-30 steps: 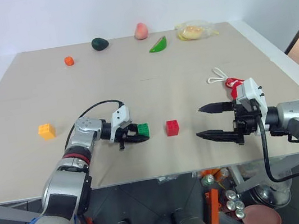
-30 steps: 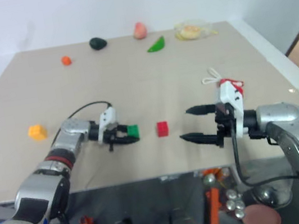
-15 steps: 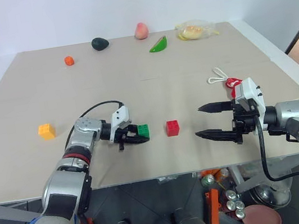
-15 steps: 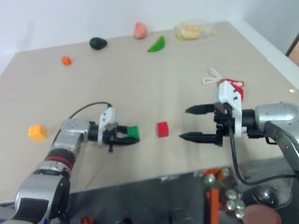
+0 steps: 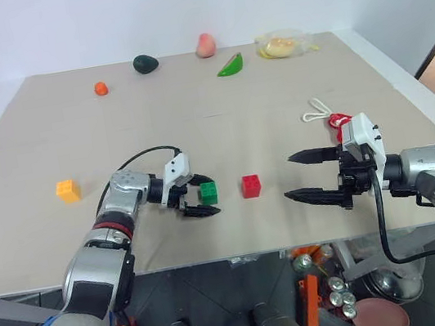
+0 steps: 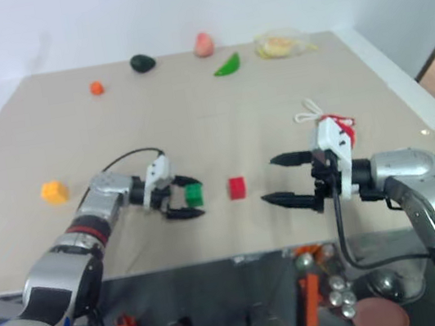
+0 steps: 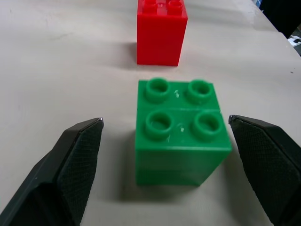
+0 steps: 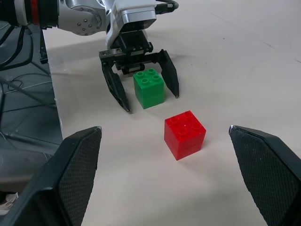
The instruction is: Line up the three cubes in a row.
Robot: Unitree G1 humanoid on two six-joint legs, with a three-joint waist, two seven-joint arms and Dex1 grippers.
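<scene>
Three small studded toy cubes sit on a beige table [image 5: 310, 223]: one green cube [image 5: 208, 192], one red cube [image 5: 250, 186] just beside it, and one yellow-orange cube [image 5: 67, 190] well apart to the left. The left gripper [image 5: 197, 195] has its fingers spread around the green cube, not touching. The right gripper [image 5: 302, 175], fingers wide open and empty, hovers near the front edge, with bare table between it and the red cube.

a beige table [image 5: 192, 109] stands against a plain white wall [image 5: 176, 8], dark floor [image 5: 214, 296] below.
</scene>
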